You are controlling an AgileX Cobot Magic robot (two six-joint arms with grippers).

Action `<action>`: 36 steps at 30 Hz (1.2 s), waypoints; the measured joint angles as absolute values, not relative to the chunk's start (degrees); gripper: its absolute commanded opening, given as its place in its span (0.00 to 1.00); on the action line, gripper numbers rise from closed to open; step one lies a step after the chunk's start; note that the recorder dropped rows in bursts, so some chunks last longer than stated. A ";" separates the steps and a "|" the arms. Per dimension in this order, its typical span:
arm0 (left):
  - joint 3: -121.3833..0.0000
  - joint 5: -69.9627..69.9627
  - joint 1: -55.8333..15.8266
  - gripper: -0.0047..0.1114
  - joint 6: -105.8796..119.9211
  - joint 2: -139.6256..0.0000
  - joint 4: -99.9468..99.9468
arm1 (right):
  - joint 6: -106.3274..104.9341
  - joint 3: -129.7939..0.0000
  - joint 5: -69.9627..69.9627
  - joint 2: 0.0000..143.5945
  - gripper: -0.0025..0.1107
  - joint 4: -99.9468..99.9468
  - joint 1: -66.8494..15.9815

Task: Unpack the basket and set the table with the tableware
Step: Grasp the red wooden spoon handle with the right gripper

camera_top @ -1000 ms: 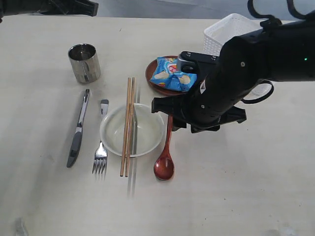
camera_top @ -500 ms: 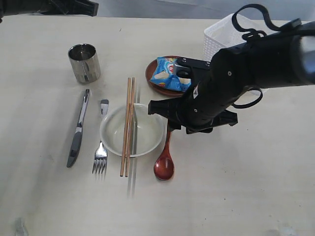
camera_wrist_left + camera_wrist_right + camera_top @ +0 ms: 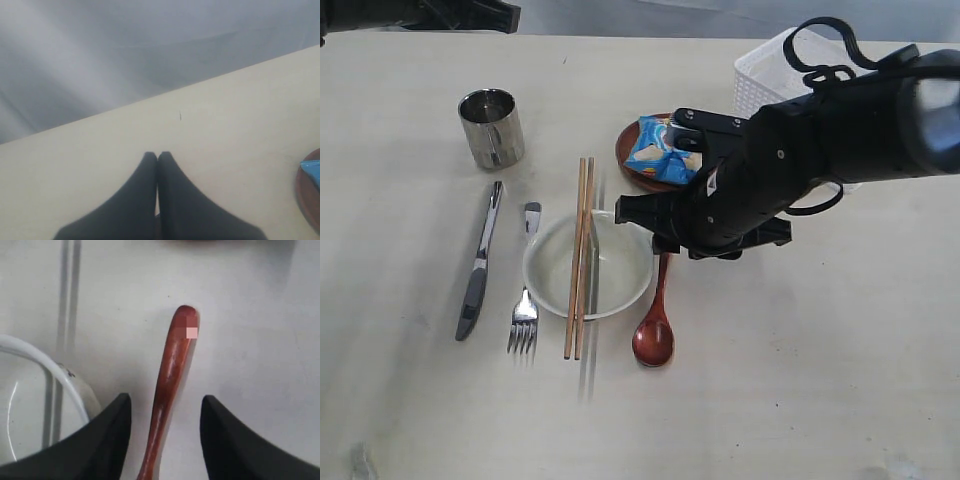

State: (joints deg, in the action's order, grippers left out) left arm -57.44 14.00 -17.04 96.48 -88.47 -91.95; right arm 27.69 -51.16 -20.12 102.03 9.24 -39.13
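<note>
On the counter [image 3: 800, 380] the cream bowl [image 3: 620, 265] has two chopsticks [image 3: 585, 190] across its rim, the brown plate [image 3: 625, 155] holds a blue packet [image 3: 660, 145], the right end effector [image 3: 165, 402] stands wide astride the spoon [image 3: 172, 360], and the left end effector [image 3: 157, 156] is pressed closed.

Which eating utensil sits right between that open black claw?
The red-brown wooden spoon: its handle lies between the open fingers of the right gripper. The knife and fork lie beside the bowl, the chopsticks across it.

Exterior camera looks steeply down on table [image 3: 800, 400] from above; right wrist camera sits close over spoon [image 3: 172, 365], shared with exterior; left wrist camera faces low across table edge
</note>
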 measured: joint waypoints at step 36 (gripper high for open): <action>-57.44 14.00 -17.04 0.04 96.48 -88.47 -91.95 | 27.17 -53.12 -18.55 106.42 0.02 8.39 -39.13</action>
State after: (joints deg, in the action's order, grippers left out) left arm -57.44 14.00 -17.04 96.48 -88.47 -91.95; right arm 27.17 -53.12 -18.55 106.42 8.39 -39.13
